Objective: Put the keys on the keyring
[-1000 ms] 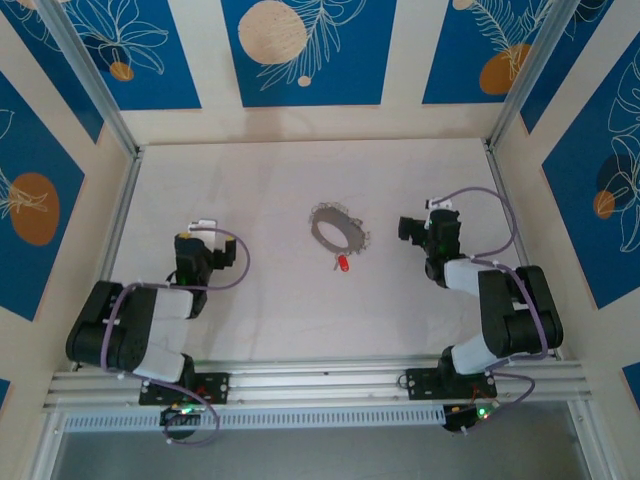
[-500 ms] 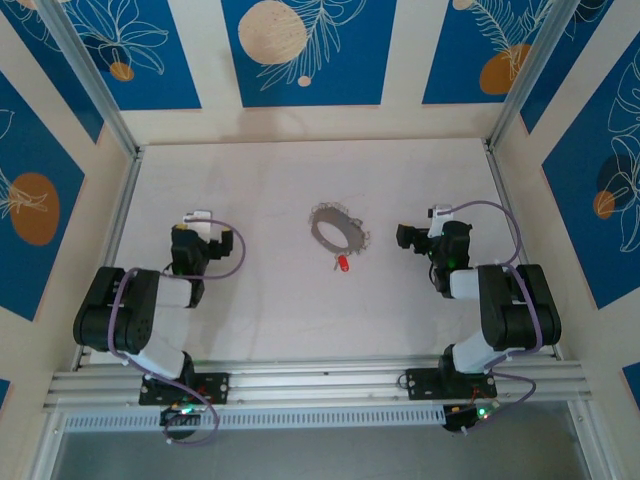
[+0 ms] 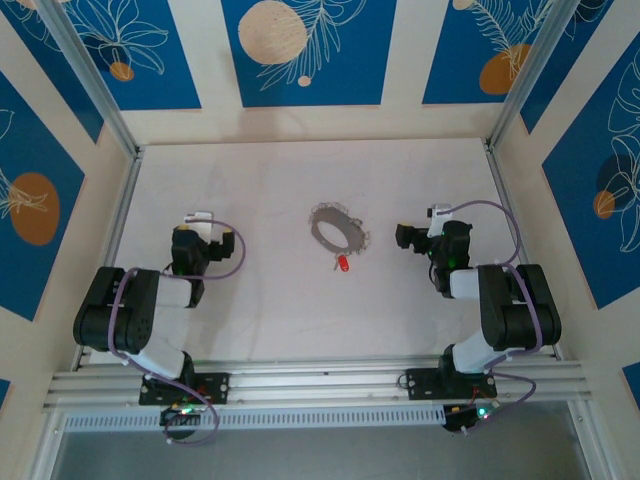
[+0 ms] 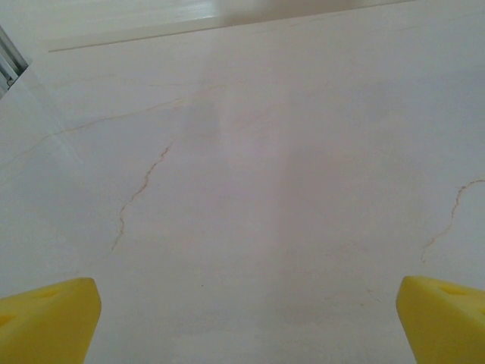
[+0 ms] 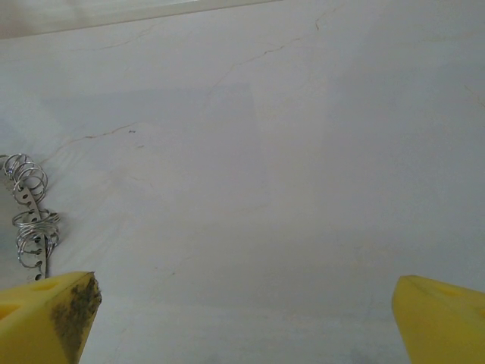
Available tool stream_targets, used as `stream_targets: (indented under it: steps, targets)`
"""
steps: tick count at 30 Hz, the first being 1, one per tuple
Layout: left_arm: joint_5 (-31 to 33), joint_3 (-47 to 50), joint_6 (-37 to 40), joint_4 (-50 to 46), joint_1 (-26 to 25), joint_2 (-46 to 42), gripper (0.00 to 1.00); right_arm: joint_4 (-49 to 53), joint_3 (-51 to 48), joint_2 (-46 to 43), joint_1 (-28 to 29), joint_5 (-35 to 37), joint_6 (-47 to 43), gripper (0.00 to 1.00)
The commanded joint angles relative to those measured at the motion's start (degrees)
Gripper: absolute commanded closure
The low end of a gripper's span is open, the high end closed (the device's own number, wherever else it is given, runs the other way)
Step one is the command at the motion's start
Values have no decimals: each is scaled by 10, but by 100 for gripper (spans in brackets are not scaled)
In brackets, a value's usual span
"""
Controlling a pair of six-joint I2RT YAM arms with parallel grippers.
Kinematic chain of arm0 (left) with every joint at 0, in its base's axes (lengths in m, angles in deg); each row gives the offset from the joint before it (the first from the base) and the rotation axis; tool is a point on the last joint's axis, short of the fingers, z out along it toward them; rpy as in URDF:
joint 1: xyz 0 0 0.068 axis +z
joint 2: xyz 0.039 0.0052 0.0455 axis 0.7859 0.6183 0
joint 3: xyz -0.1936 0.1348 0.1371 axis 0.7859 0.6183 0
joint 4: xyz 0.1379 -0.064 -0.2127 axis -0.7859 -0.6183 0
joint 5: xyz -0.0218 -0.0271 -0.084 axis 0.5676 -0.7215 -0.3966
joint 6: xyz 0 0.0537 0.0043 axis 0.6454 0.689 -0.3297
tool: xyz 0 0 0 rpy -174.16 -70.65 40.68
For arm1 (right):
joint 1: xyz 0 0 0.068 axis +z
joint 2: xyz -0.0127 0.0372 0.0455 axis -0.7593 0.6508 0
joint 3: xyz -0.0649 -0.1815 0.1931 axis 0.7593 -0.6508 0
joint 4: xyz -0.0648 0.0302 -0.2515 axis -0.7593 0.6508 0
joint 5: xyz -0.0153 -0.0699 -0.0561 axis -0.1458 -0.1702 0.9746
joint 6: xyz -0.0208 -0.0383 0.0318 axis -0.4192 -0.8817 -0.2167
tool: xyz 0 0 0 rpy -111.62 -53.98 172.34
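Observation:
The keyring (image 3: 337, 230), a thin grey hoop with small pale loops along its edge, lies flat at the table's middle. Just in front of it lies one of the keys (image 3: 343, 263), tiny and bright red. My left gripper (image 3: 192, 232) rests low, far to the left of both. In the left wrist view its yellow fingers (image 4: 47, 318) stand wide apart over bare table; the left gripper (image 4: 246, 322) is open. My right gripper (image 3: 408, 237) sits to the right of the hoop, pointing towards the back of the table, open and empty (image 5: 242, 322). Small wire loops of the keyring (image 5: 29, 220) show at that view's left edge.
The table (image 3: 270, 180) is a pale surface with faint cracks. Metal rails (image 3: 120, 215) run along its left and right sides, and blue patterned walls (image 3: 300, 50) stand behind. A purple cable (image 3: 485, 215) loops over the right arm.
The left gripper shifted back a little and the right one a little to the front early in the second, the left gripper drifting slightly left. Since then they hold still. Keyring and key have not moved.

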Motion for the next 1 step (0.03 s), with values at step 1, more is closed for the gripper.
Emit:
stream_targets:
  steps: [1]
  targets:
    - [-12,-8,-6,4,8,3,0,-18,6,-2,0,-7,-15,1]
